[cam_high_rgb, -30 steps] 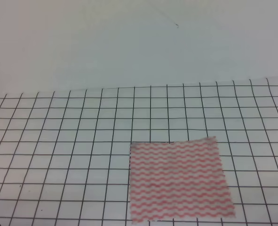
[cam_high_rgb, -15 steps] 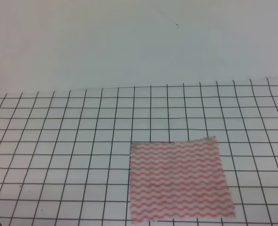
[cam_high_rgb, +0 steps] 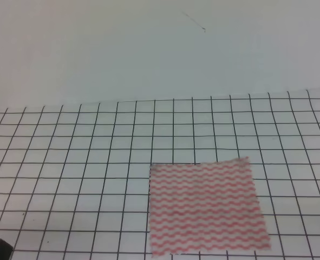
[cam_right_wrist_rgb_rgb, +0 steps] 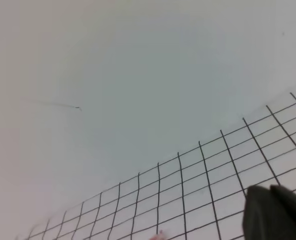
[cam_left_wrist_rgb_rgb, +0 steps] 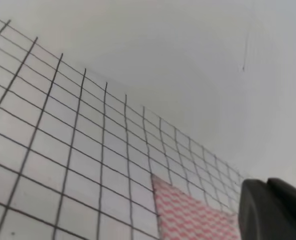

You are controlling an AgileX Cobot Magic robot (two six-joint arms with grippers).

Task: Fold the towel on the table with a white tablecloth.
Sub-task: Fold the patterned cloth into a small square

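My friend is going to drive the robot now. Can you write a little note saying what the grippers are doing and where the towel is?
Left gripper: only a dark tip peeks in at the high view's bottom-left corner; open or shut can't be told.
Right gripper: absent from the high view; open or shut can't be told.
Towel: lies flat and unfolded on the tablecloth, right of center, near the front edge.
Done: nothing yet.
Left: grab an edge and fold the towel.
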